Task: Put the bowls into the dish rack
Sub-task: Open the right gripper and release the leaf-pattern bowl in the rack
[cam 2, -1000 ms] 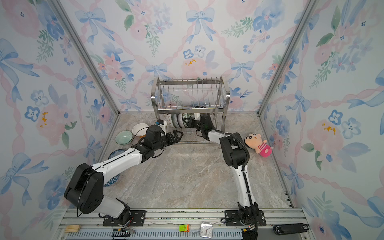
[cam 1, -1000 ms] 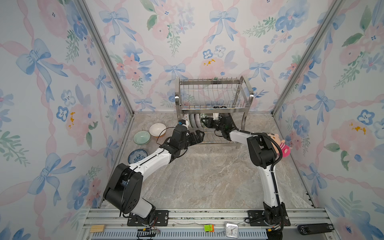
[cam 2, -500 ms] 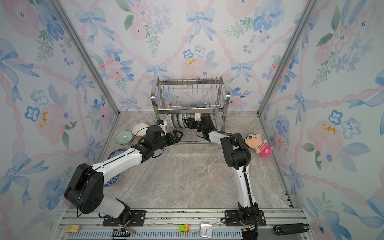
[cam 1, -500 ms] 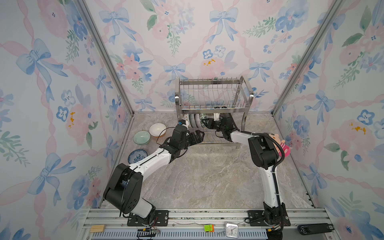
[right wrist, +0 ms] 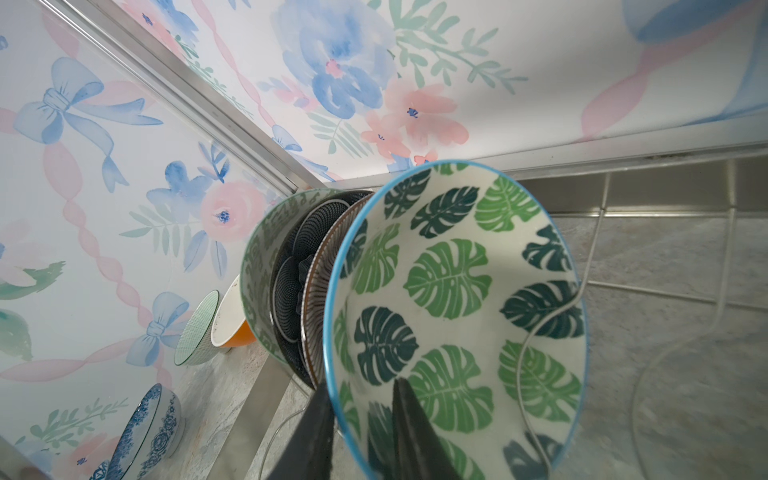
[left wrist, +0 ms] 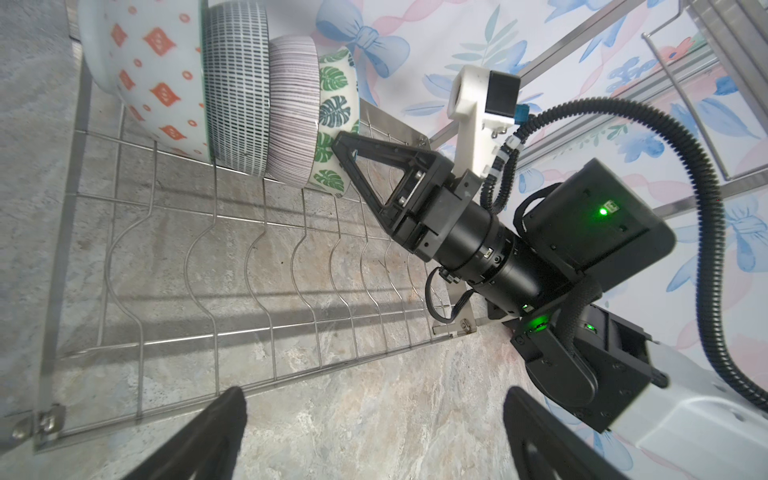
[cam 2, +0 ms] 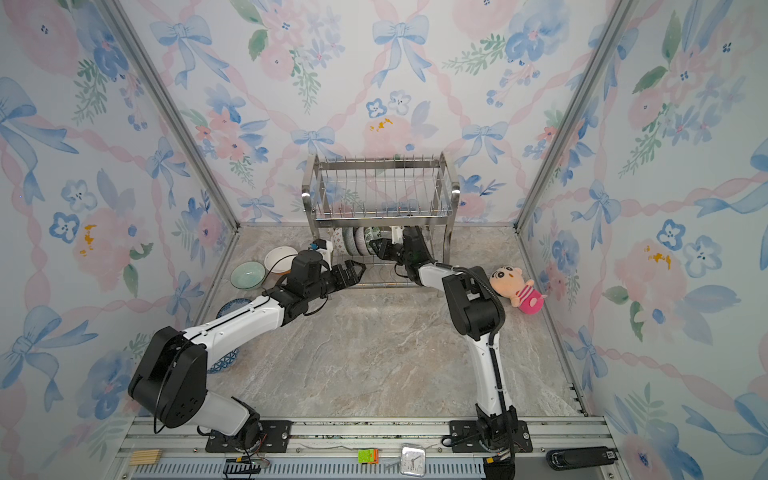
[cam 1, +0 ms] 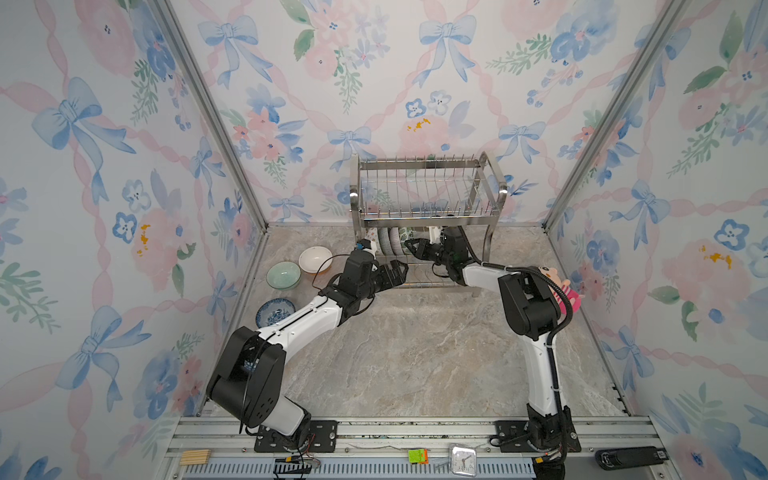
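- The right pincer [right wrist: 359,411] straddles the rim of the white ceramic bowl printed with green leaves and edged in blue [right wrist: 449,291], with one finger outside the wall and one inside. Whether it clamps the rim or merely brackets it, I cannot tell.
- That leaf bowl stands on edge right at this pincer's tips. It sits in the lower tier of the shiny two-tier steel-wire dish rack [cam 1: 415,164], at the end of a row.
- Past the leaf bowl, farther from the right pincer, three more bowls stand on edge, pressed together: a grey-striped bowl [left wrist: 291,104], a dark grid-patterned bowl [left wrist: 237,83] and a white bowl with orange diamonds [left wrist: 145,62].
- The left pincer [cam 1: 397,271] gapes wide and grasps nothing. It is just in front of the lower tier, and its tips face the bare wire slots.
- Behind the left pincer, along its arm's outer side, three bowls lie on the marble-look tabletop [cam 1: 415,353]: a white round bowl with an orange outside [cam 1: 315,259], a pale green glazed bowl [cam 1: 283,275] and a blue floral bowl [cam 1: 275,312]. A fourth, blue-and-white patterned bowl [cam 2: 224,365] peeks from beneath that arm.
- The task looks about half done: four bowls are racked and four are left to load (the pink plush doll [cam 2: 515,291] beside the right arm is no part of it).
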Tool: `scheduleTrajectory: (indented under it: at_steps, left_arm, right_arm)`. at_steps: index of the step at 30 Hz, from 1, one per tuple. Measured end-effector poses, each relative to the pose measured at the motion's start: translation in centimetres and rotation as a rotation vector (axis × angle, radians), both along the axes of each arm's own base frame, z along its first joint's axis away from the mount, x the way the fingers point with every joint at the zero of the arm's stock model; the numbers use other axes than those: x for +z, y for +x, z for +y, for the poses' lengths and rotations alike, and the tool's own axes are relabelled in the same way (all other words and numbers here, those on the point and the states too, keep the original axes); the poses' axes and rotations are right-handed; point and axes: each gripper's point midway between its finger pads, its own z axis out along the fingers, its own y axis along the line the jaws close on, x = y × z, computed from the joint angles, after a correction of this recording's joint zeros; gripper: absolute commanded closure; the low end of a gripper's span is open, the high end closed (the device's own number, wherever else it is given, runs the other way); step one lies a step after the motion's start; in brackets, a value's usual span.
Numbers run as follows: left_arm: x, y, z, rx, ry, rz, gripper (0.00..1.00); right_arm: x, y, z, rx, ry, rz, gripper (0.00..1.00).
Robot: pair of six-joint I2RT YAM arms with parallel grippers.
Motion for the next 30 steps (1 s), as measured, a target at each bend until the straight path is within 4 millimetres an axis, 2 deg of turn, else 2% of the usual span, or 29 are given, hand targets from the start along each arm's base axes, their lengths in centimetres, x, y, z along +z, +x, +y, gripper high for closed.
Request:
scheduleTrajectory:
  at_steps: [11,27,30]
  left_arm:
    - [0.0,0.0,0.0,0.0,0.0,0.0,0.02]
    - [0.0,0.0,0.0,0.001,0.0,0.001,0.02]
    - [0.0,0.1,0.2,0.005,0.0,0.001,0.02]
  right_arm:
    - [0.7,-1.7,-1.1,-0.029,0.003,-0.013,0.71]
    - [2.3,-5.5,-1.7,-0.045,-0.036,-0.06,0.69]
    - [2.8,-6.7,-1.7,-0.046,-0.07,-0.086,0.66]
